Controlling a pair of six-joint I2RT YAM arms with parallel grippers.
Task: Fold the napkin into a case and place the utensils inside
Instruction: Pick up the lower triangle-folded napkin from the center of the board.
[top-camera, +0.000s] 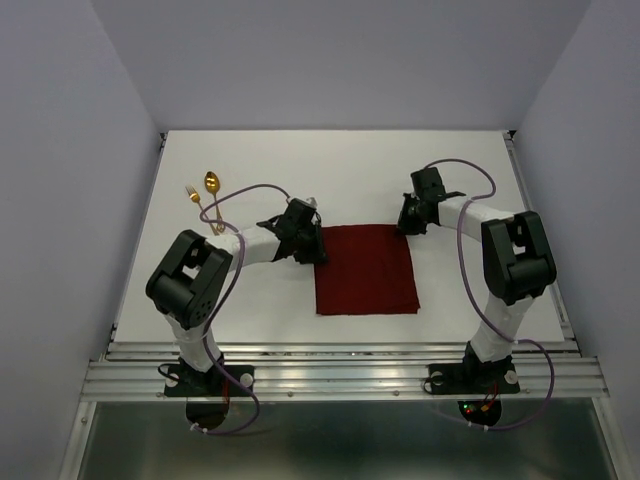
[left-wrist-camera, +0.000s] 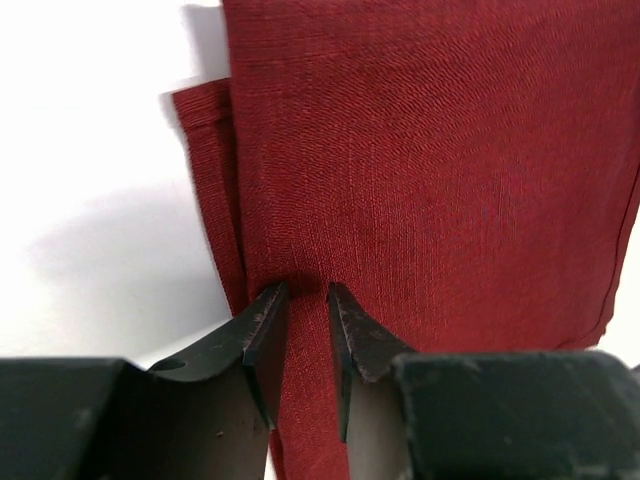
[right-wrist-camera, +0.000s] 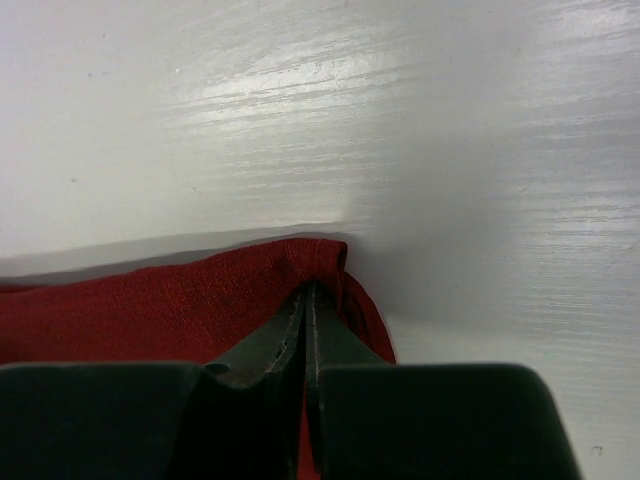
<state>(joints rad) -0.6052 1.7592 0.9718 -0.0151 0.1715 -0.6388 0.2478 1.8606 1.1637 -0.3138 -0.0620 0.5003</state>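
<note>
Right gripper (right-wrist-camera: 308, 290) is clenched on one far corner of the maroon napkin (top-camera: 366, 268), which lies flat across to the left gripper (left-wrist-camera: 305, 295), its half-parted jaws straddling the cloth, hold unclear; spoon (top-camera: 211, 182) and fork (top-camera: 192, 194) lie well beyond it.

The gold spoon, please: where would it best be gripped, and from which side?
Probably take the spoon by its thin handle just behind the bowl, from straight above, jaws across it. It lies flat, and the fork beside it seems to close in toward the handle ends.
</note>
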